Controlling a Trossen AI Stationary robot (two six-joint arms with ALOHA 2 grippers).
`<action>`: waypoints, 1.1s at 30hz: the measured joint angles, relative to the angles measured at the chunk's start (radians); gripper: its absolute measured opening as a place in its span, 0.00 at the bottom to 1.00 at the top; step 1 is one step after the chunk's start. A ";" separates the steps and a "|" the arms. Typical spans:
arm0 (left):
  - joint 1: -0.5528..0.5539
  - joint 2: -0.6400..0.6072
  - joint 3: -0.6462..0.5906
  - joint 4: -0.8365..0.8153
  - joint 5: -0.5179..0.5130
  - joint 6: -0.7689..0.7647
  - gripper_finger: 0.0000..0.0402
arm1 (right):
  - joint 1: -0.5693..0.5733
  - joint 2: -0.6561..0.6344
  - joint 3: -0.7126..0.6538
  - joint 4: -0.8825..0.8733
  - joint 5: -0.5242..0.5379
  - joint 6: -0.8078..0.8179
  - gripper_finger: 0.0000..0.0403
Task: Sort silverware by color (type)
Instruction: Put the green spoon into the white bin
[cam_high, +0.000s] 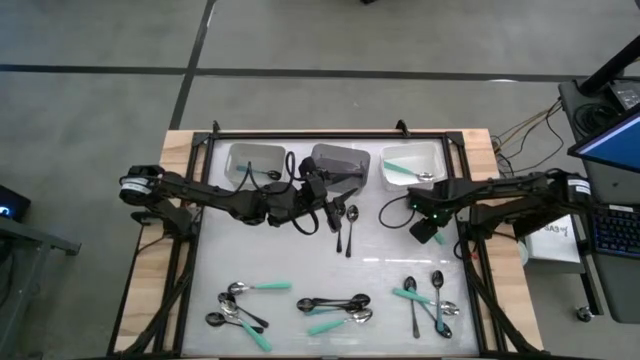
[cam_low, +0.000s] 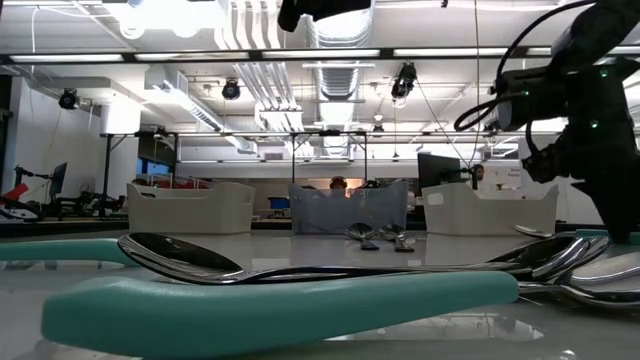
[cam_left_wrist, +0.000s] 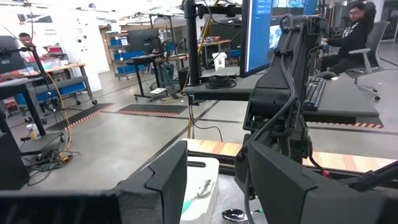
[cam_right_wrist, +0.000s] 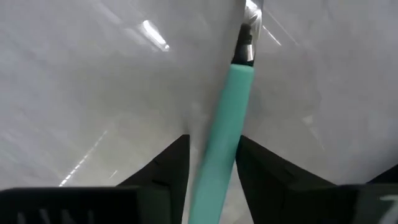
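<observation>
Right pincer (cam_right_wrist: 211, 163) is closing around a teal-handled spoon (cam_right_wrist: 229, 118), the handle running up between its two dark fingers (cam_right_wrist: 166, 163) to the metal neck above a pale glossy surface. Seen from above, this pincer (cam_high: 424, 232) hangs over the right side of the white tabletop (cam_high: 270, 255), just in front of the right bin (cam_high: 411, 166), where another teal-handled spoon (cam_high: 408, 172) already lies. The left pincer (cam_high: 322, 207) reaches across toward the middle, just in front of the grey center bin (cam_high: 338, 163); its fingers (cam_left_wrist: 163, 186) stand spread, with nothing between them. Two black spoons (cam_high: 344, 227) lie on the tabletop just right of it, and one teal-handled spoon (cam_high: 263, 174) sits in the left bin (cam_high: 255, 162). Along the near edge lie three loose clusters of spoons: a mixed pile at left (cam_high: 241, 305), black and teal ones in the middle (cam_high: 336, 308), and a third group at right (cam_high: 428, 298). From table height, a teal handle (cam_low: 280, 305) and a shiny bowl (cam_low: 180, 255) fill the foreground, with the three bins (cam_low: 348, 208) lined up behind. In the room beyond, a seated person (cam_left_wrist: 349, 31) is at a desk beside a monitor (cam_left_wrist: 261, 31).
</observation>
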 joint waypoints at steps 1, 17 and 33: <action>0.000 0.000 0.000 -0.002 0.000 0.000 0.38 | 0.000 0.009 0.000 0.000 0.008 0.000 0.27; 0.000 0.000 0.000 -0.028 0.001 -0.016 0.38 | 0.008 -0.095 0.122 -0.016 0.013 -0.037 0.11; 0.000 0.000 0.000 -0.034 0.000 -0.018 0.38 | -0.074 0.020 0.574 -0.224 0.426 -0.478 0.11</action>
